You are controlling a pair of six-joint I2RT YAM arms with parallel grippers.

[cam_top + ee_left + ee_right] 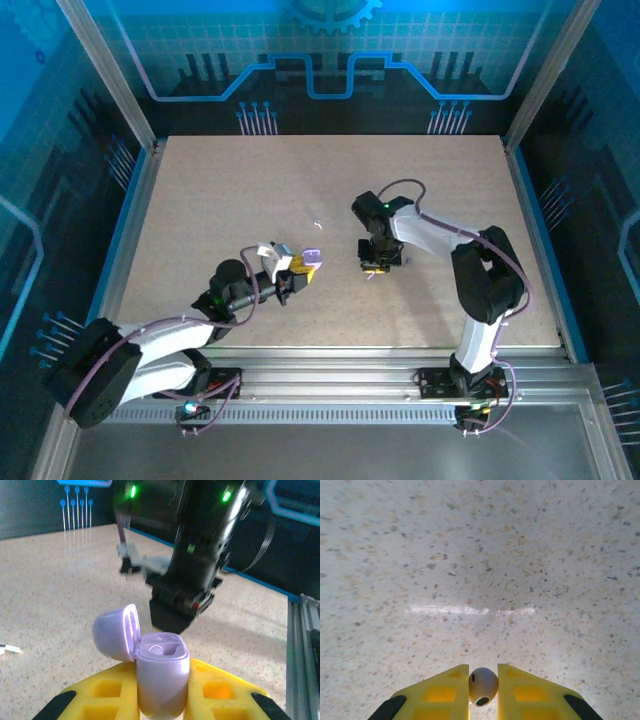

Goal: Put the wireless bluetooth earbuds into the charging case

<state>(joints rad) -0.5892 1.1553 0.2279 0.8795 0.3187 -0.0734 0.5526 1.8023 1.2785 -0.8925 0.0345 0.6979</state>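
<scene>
My left gripper [297,272] is shut on the charging case [310,261], a lilac oval shell. In the left wrist view the case [163,672] stands upright between the yellow fingers [220,690], with its lid [116,632] swung open to the left. Its wells look empty. My right gripper [374,266] hovers just right of the case, and its dark body [195,560] looms behind the case. In the right wrist view that gripper [483,672] is shut on one white earbud [482,686]. A second earbud [316,222] lies on the table farther back, seen as a small white bit [10,650].
The speckled beige table [220,190] spreads bare all round both grippers. A metal rail [340,385] runs along the near edge, and blue frame walls [540,230] bound the sides. A bright reflection streak [470,610] lies on the table below the right gripper.
</scene>
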